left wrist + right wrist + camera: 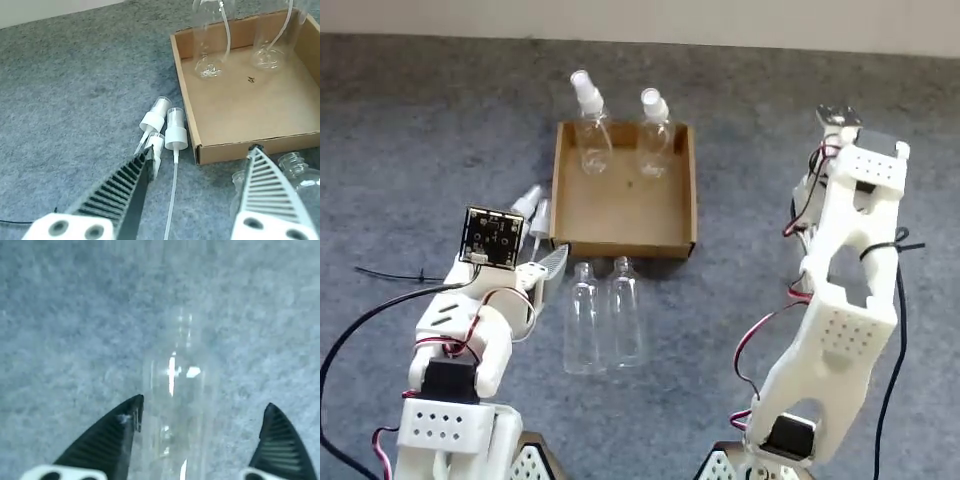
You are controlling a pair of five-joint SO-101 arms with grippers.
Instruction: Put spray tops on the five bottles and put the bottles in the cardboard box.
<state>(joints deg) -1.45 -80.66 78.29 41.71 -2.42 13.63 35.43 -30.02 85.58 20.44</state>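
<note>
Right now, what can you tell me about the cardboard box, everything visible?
The cardboard box is a shallow, open-topped brown tray with low walls, lying flat on the grey carpet. Two capped bottles stand upright inside against its far wall; the rest of its floor is bare apart from a small dark speck. Two uncapped bottles lie just outside its near wall, and loose spray tops lie by one side wall.

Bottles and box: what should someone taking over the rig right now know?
Left gripper: open, by three loose spray tops beside the box.
Right gripper: open, astride a bare bottle on the table.
Done: two topped bottles stand in the box.
To do: two more topless bottles lie before the box; all three need tops, then boxing.
</note>
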